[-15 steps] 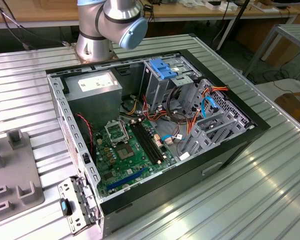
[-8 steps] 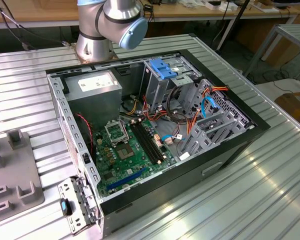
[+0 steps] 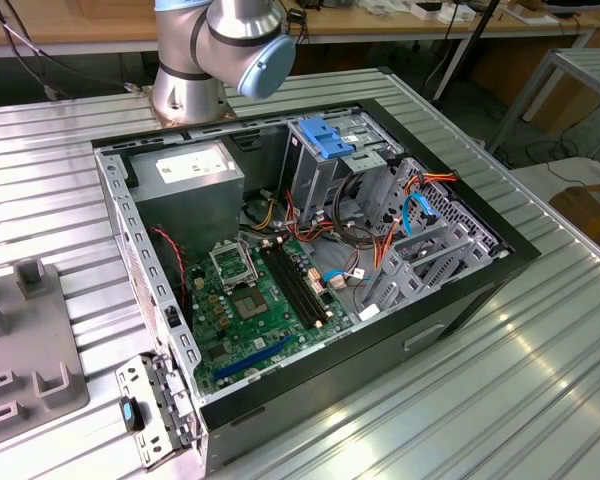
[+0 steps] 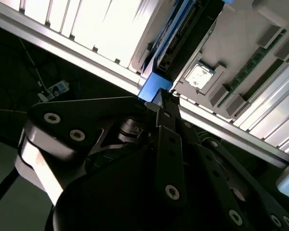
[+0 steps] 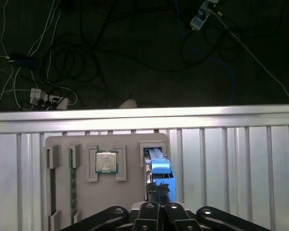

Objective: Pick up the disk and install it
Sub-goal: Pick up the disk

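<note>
Standing on edge, the disk [image 5: 155, 160] sat in a slot of the grey holder [image 5: 130, 199], a processor chip [image 5: 106, 162] nearby; the gripper [image 5: 158, 190] was poised at its blue end, its grip impossible to judge. Lifting squarely along the slot seemed wisest.

Exterior view overlooks the computer case [image 3: 400, 345]; both wrist views peer past the tool [image 5: 159, 190] [image 4: 163, 96] at the tray [image 5: 106, 197] [image 4: 236, 33].
</note>
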`<state>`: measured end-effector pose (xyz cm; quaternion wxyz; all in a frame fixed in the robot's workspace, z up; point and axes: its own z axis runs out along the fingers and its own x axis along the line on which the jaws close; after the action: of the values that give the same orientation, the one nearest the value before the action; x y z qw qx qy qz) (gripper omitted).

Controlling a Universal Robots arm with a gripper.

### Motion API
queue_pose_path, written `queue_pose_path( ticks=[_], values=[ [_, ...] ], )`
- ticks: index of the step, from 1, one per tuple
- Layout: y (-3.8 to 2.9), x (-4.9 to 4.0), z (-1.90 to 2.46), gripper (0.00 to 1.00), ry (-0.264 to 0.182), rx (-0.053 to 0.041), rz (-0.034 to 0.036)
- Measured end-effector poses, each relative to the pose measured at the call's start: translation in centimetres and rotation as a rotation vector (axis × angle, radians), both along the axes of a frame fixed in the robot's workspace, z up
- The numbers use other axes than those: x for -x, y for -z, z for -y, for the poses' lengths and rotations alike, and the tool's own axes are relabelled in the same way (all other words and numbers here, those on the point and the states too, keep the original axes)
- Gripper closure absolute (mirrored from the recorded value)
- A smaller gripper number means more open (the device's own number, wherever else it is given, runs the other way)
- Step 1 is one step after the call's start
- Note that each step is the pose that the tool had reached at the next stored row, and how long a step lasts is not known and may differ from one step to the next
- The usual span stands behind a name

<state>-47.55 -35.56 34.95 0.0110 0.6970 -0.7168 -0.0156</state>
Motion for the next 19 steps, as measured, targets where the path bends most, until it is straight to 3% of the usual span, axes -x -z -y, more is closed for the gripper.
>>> queue_pose_path(
  ticks=[5,14,18,19],
  values=[
    [0.00,-0.07,-0.33,0.89,-0.002,0.0000,0.0000],
    [0.00,-0.07,-0.36,0.89,-0.002,0.0000,0.0000],
    [0.00,-0.07,-0.38,0.58,-0.002,0.0001,0.0000],
    [0.00,-0.07,-0.39,0.40,-0.002,0.0001,0.0000]
  ],
)
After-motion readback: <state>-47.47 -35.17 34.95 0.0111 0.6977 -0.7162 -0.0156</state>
